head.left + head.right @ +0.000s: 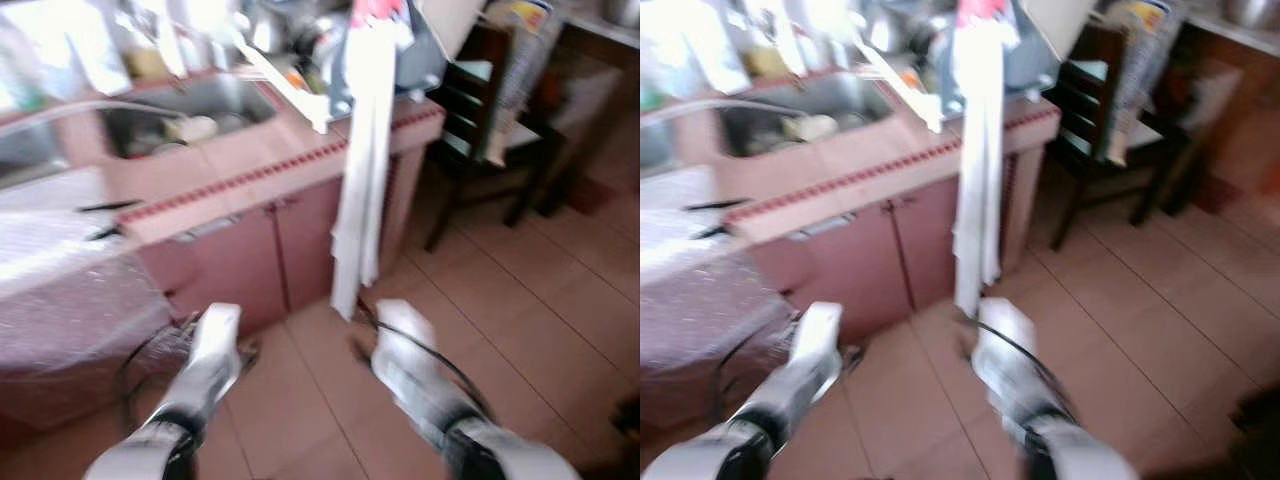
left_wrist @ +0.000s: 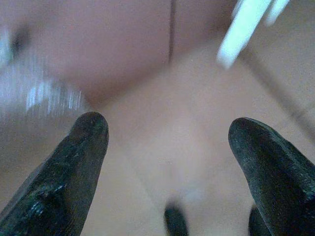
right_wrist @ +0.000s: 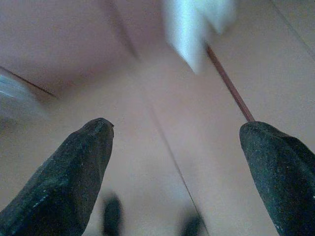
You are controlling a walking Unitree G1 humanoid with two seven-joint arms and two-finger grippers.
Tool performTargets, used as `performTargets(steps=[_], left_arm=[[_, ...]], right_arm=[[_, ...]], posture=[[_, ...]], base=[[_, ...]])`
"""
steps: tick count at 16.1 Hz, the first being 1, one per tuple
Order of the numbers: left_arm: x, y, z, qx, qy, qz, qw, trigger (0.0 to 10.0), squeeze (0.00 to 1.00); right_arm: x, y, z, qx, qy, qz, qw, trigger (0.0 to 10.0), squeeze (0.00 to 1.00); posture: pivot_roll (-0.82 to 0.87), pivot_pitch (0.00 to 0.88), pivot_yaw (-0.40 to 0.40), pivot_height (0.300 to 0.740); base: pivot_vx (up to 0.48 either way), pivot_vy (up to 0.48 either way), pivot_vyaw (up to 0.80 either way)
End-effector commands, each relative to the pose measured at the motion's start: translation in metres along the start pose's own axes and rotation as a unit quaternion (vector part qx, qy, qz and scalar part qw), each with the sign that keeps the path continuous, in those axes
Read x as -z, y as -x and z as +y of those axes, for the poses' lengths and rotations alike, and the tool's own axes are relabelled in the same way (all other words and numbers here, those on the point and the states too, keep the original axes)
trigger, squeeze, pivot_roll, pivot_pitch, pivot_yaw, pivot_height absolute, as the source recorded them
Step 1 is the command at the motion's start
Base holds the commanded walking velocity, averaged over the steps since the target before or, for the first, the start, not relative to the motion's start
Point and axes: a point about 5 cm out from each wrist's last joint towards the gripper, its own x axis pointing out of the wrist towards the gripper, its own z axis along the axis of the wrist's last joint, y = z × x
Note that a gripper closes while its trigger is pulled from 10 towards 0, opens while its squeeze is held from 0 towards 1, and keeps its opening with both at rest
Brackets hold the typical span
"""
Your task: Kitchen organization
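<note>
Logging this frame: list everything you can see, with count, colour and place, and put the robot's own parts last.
Counter: one, pink with a red dotted edge, ahead and to the robot's left.
Sink basins: two, steel, set in the counter; contents blurred.
Cabinet doors: two, pink, under the counter.
White cloth: one, hanging from the counter's right end down toward the floor.
Chair: one, dark wood, right of the counter.
Bubble wrap: one clear sheet, draped at the far left.
Floor tiles: tan, across the foreground.
Left gripper: black fingers apart, over the floor near the cabinet.
Right gripper: black fingers apart, over the floor below the cloth.
</note>
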Motion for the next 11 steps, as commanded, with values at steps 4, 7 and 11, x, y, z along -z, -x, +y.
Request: performTargets(steps=[4,7,11], left_arm=[[0.03,0.007,0.019,-0.027,0.02,0.046,0.998,10.0,0.0],[0.031,0.008,0.022,-0.031,0.04,0.044,0.998,10.0,0.0],[0.017,0.008,0.03,-0.003,0.0,-0.003,1.0,10.0,0.0]], right_arm=[[0.034,0.006,-0.029,0.042,-0.005,0.056,0.998,10.0,0.0],[0.034,0.007,-0.039,0.062,0.009,0.059,0.996,10.0,0.0],[0.026,0.013,-0.072,0.085,0.013,0.005,0.996,10.0,0.0]], posture=[[0.08,0.0,0.026,0.74],[0.07,0.0,0.02,0.74],[0.05,0.014,0.017,0.74]], base=[[0.0,0.0,0.0],[0.0,0.0,0.0],[0.0,0.0,0.0]])
